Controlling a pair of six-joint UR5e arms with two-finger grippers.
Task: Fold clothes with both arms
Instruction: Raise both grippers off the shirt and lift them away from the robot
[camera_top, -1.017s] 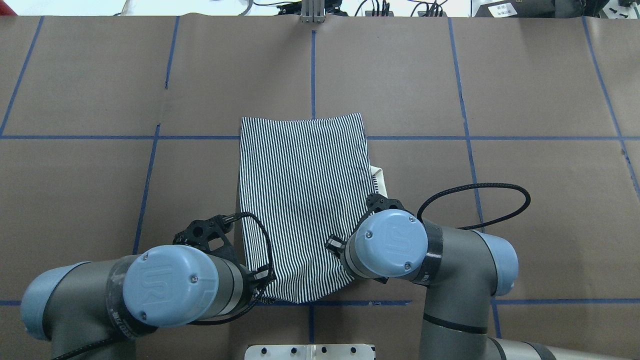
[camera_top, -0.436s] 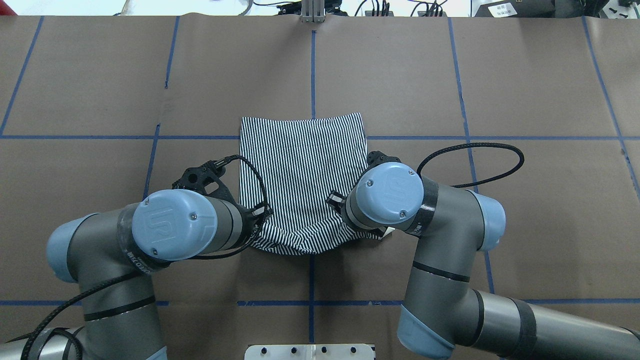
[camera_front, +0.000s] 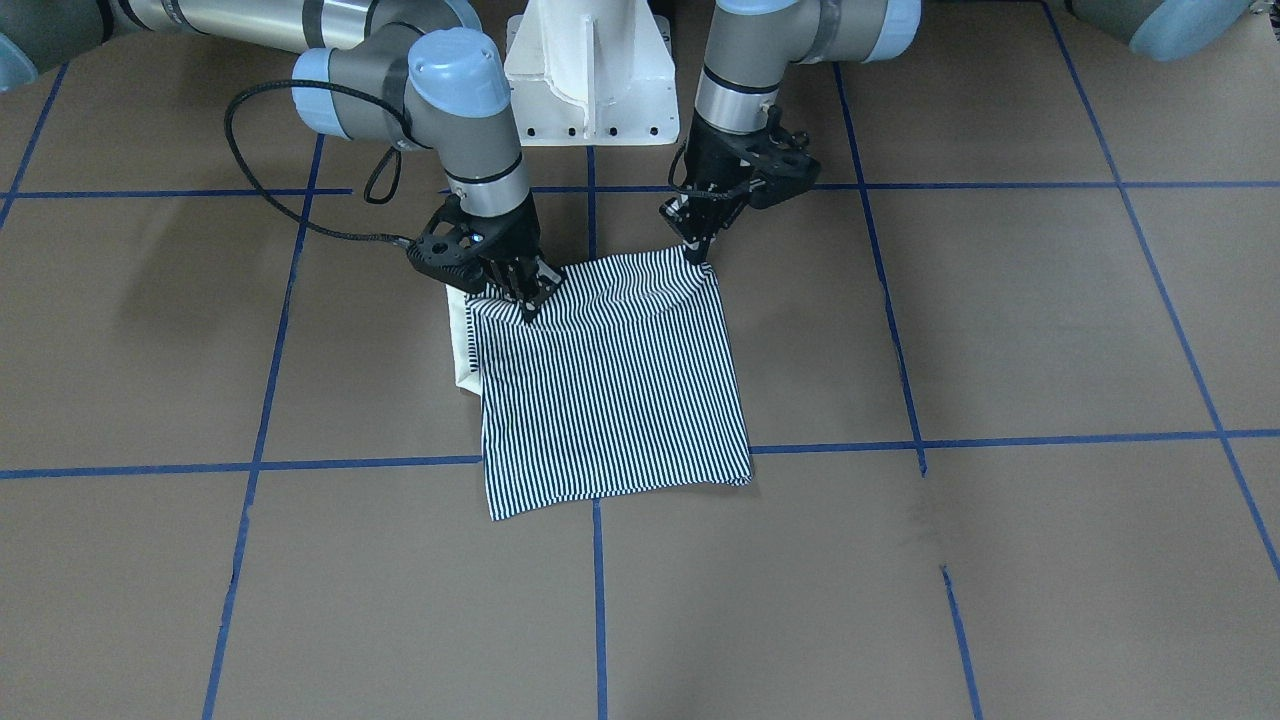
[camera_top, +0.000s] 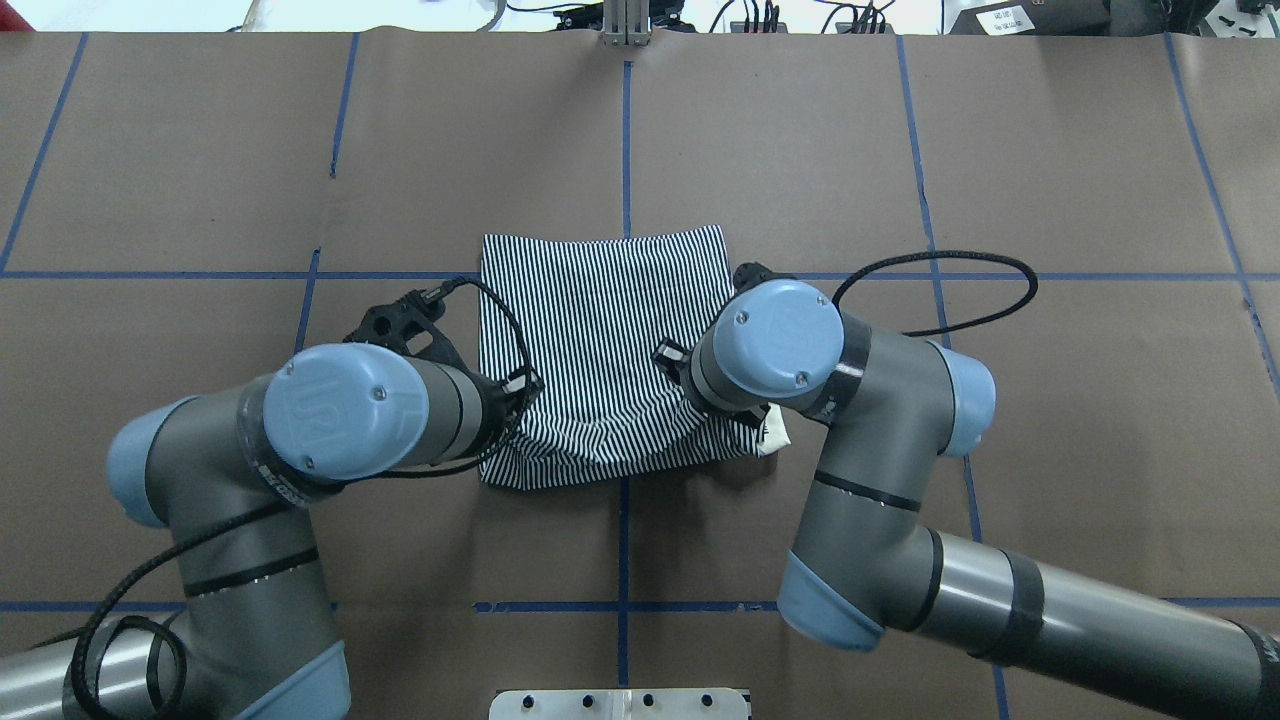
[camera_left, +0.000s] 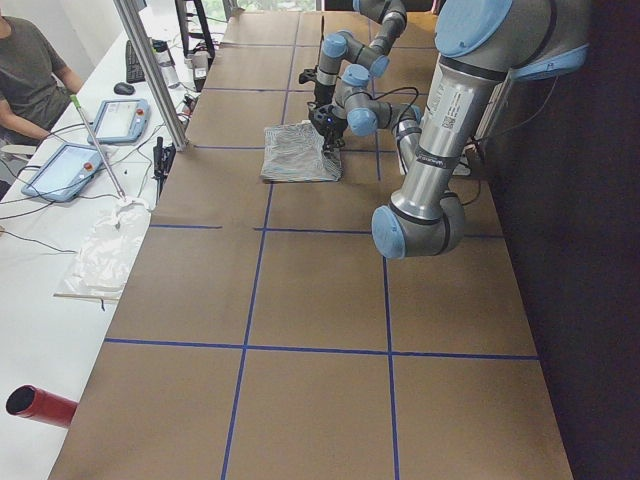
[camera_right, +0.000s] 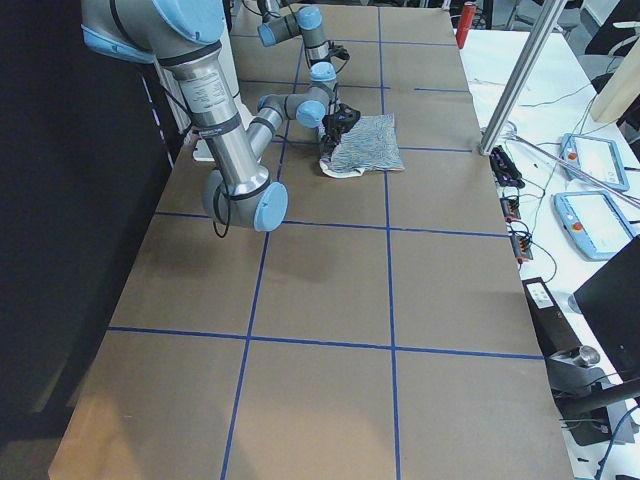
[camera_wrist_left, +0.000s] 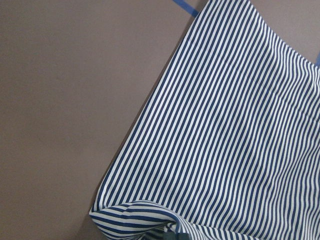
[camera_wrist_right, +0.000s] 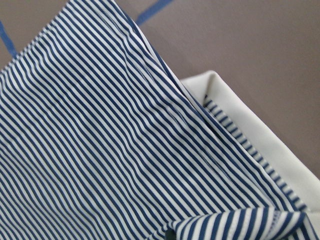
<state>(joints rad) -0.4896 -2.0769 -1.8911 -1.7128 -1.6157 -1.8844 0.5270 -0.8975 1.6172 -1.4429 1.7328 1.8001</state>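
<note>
From across the table, the left gripper is pinched tight on one corner of the striped polo shirt, its two black fingers meeting in a point on the cloth. The right gripper is clenched on the neighbouring corner, where the fabric bunches up. A strip of cream collar pokes out just beside it. There is one shirt, with two claws on it. The shirt runs away from both claws as a flat, roughly rectangular panel over the brown paper table, which is crossed by blue tape lines.

From overhead, the left arm and right arm hide their own fingers. The cloth between them sags in soft wrinkles.

In both side views the shirt is a small striped patch at the claws, too small to judge the grip.

The left wrist view shows thin navy-and-white stripes puckering at the bottom edge. The right wrist view shows the same stripes, plus the smooth collar folded alongside.
</note>
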